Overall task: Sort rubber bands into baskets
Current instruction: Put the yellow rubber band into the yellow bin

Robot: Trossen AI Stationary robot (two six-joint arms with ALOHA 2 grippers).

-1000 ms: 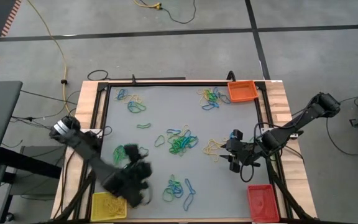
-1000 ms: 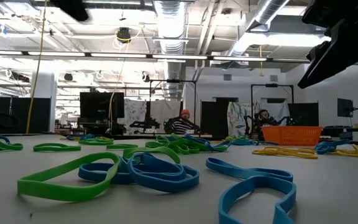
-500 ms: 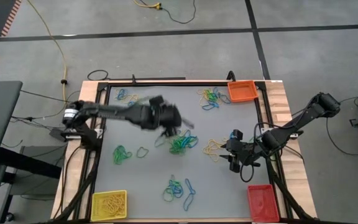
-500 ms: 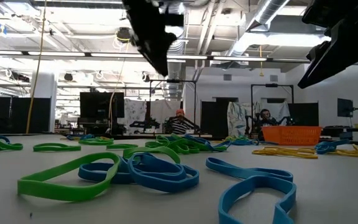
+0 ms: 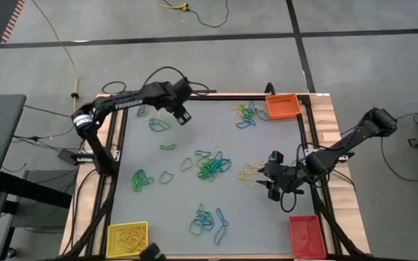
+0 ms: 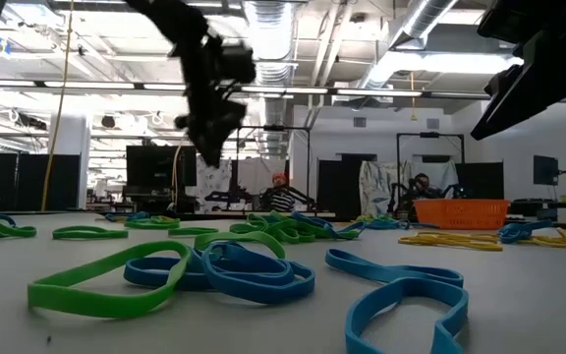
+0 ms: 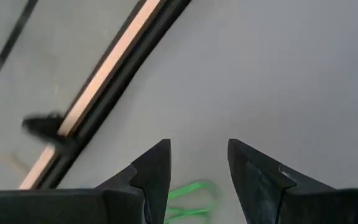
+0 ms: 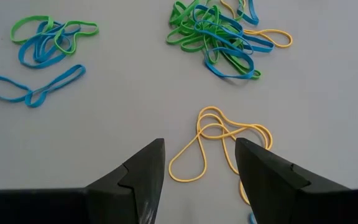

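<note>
Right tool (image 8: 199, 163), open, is hovering over limp yellow bands (image 8: 219, 144) mid-right; pinching one strand should lift them.

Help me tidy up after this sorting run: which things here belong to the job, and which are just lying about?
Part of the job:
rubber bands
yellow basket
orange basket
red basket
left gripper, open
right gripper, open

Just lying about:
yellow cable on the floor
</note>
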